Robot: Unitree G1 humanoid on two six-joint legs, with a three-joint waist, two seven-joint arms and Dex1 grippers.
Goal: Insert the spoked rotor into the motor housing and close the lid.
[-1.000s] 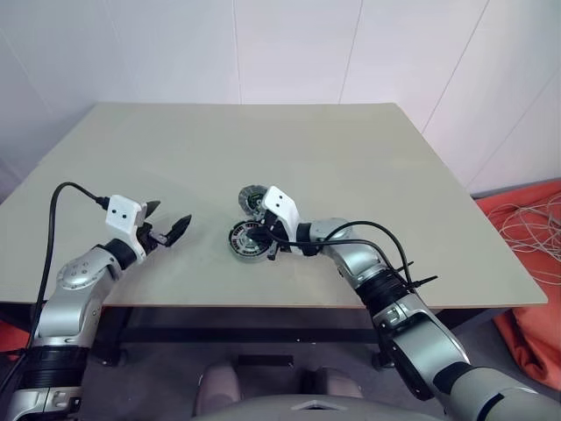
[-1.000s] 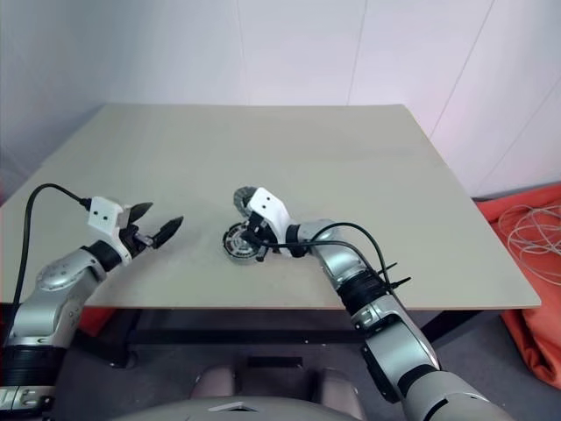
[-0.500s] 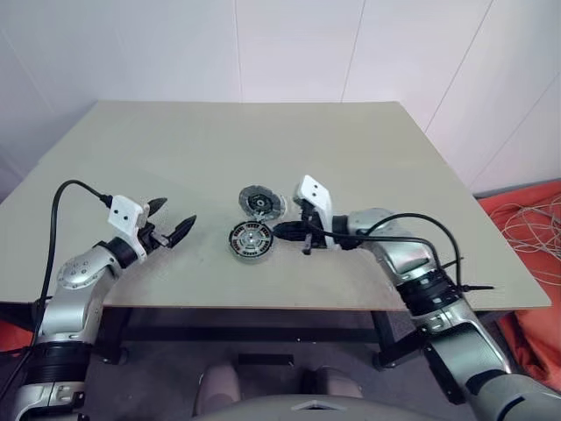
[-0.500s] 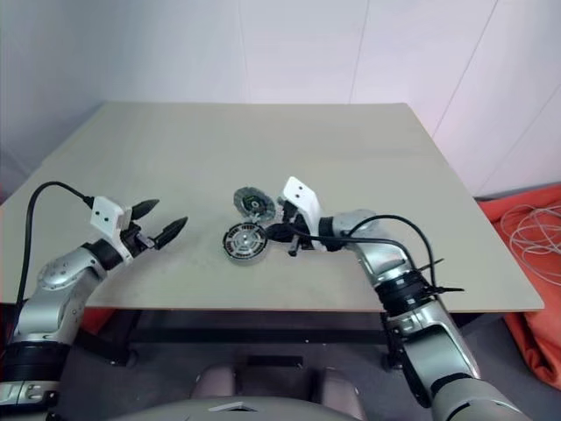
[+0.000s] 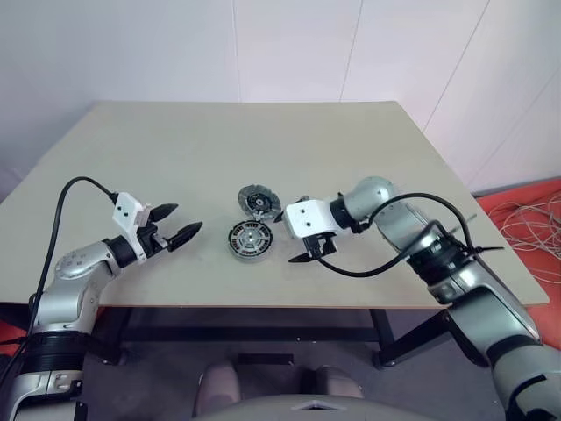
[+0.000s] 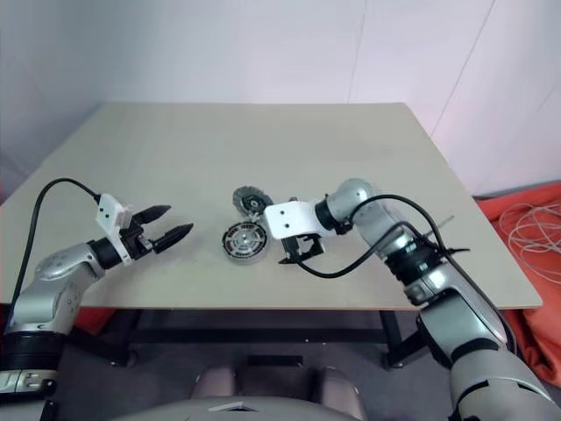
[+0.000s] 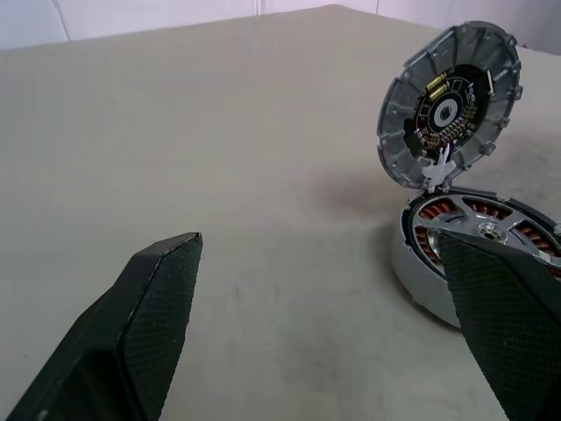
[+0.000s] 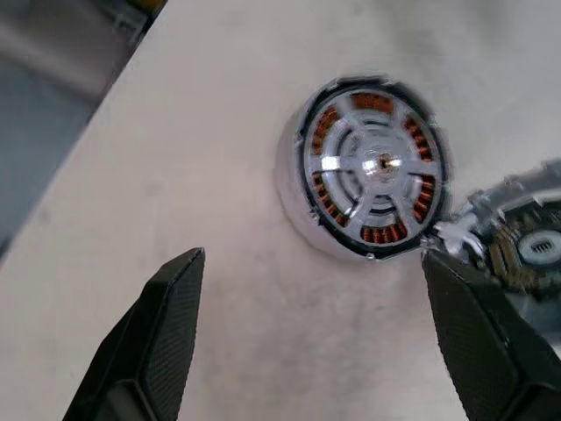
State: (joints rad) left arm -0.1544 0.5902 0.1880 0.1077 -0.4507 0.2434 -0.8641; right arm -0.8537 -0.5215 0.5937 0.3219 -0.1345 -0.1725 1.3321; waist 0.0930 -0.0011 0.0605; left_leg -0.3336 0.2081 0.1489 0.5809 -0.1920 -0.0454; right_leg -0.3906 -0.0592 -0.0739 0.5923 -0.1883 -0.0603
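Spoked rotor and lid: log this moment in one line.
spoked rotor: seated in motor housing | lid: open | left gripper: open | right gripper: open, empty

Lab: bare table (image 5: pixel 351 158), white walls, cables (image 5: pixel 530 219).

A plain beige table (image 5: pixel 351 149) carries the motor housing (image 5: pixel 250 239) near its front edge, the rotor (image 8: pixel 372 167) seated inside over the copper windings. The lid (image 5: pixel 260 201) stands tilted open, hinged at the housing's far side.
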